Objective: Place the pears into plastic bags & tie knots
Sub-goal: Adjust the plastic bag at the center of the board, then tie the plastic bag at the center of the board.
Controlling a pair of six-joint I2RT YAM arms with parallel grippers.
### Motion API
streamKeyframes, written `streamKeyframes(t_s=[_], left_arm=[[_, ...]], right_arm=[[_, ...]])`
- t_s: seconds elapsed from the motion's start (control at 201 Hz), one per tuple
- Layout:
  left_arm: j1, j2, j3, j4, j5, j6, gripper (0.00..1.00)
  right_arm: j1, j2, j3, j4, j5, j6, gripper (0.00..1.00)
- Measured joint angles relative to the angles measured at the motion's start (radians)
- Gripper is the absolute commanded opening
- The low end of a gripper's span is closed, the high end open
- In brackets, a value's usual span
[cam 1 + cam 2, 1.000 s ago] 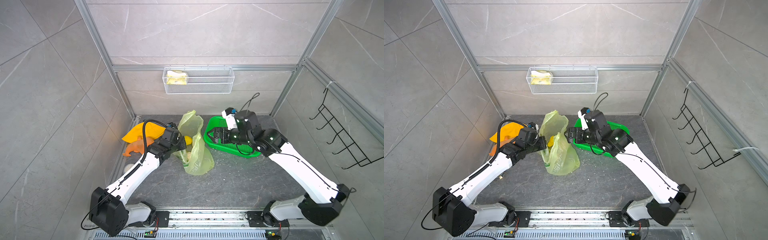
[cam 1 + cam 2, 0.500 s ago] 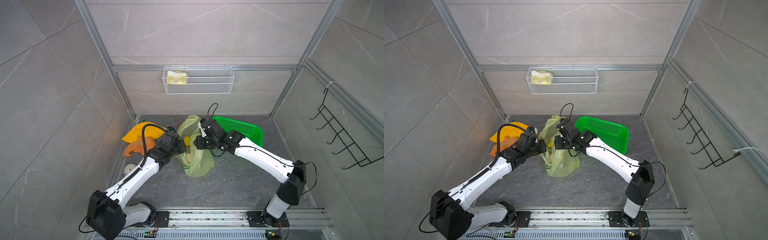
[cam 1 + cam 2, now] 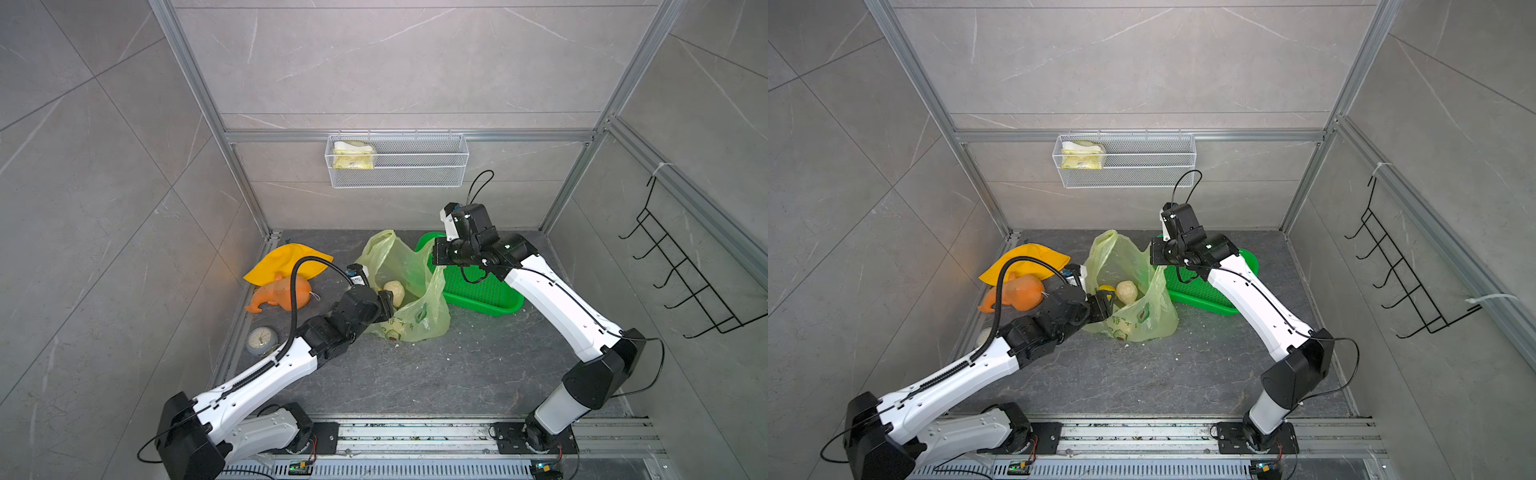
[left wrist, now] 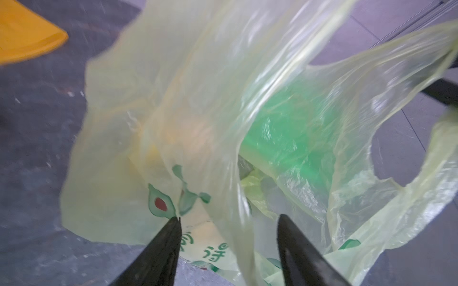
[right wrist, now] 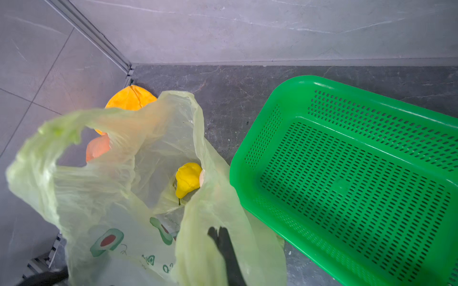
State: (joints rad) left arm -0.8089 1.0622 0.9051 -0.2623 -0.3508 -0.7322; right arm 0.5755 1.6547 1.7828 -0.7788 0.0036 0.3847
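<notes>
Plastic bag [image 3: 409, 299] slumps beside green basket [image 5: 347, 173], pears [image 5: 187, 178] inside; film looks light, limp, slippery, so grasp handle loops [image 5: 69, 121]; right gripper [image 5: 219, 234] pinches bag film, left gripper [image 4: 229, 222] spread at bag's edge.

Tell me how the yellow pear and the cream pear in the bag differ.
Colour: the yellow pear is bright yellow, the cream pear pale cream. Shape: the yellow pear narrows to a neck with a dark stem; the cream pear is lumpy and roundish. Exposure: in both top views the cream pear shows plainly in the bag's mouth, the yellow pear only as a sliver. Both lie inside the plastic bag, side by side.
</notes>
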Motion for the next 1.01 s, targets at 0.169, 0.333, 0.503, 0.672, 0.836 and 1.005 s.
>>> streamKeyframes(t_s=[0.169,0.333,0.503,0.672,0.836,1.005], left_arm=[[0.000,-0.142,0.048,-0.014,-0.098,0.130,0.87],[0.002,-0.143,0.076,0.014,-0.106,0.294,0.96],[0.008,-0.038,0.085,0.042,-0.070,0.434,0.97],[0.030,0.085,0.128,0.073,-0.159,0.514,0.98],[0.088,0.129,0.128,0.126,-0.179,0.540,0.65],[0.144,0.129,0.094,0.219,-0.085,0.539,0.00]], right_arm=[[0.000,-0.021,-0.009,-0.039,0.000,-0.043,0.02],[0.000,-0.054,-0.029,-0.048,-0.004,-0.054,0.03],[0.000,-0.070,-0.046,-0.049,-0.008,-0.058,0.04],[0.000,-0.080,-0.075,-0.048,-0.017,-0.057,0.04],[0.000,-0.088,-0.089,-0.048,-0.023,-0.057,0.14],[0.000,-0.097,-0.062,-0.078,-0.042,-0.069,0.66]])
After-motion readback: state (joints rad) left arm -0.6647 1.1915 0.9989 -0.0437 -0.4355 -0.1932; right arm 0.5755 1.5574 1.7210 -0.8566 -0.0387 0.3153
